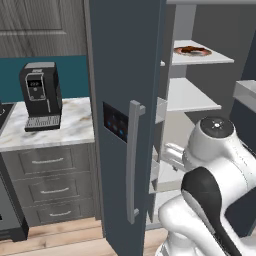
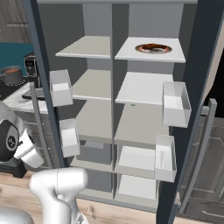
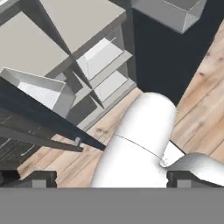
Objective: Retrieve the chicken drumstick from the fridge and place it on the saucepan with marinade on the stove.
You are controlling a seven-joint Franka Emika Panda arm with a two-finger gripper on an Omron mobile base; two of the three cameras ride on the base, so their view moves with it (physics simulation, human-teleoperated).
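Wood floor (image 3: 57, 157) | fridge (image 2: 118, 109) doors open | marble counter (image 1: 75, 127) left

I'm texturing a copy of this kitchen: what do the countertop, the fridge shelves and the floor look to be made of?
The countertop looks like polished marble: white with grey-brown veins. The fridge shelves seem a matte pale plastic or painted panel, plain and without reflections; which one, the look leaves open. The floor appears to be wood planking: warm tan boards with visible grain and seams.
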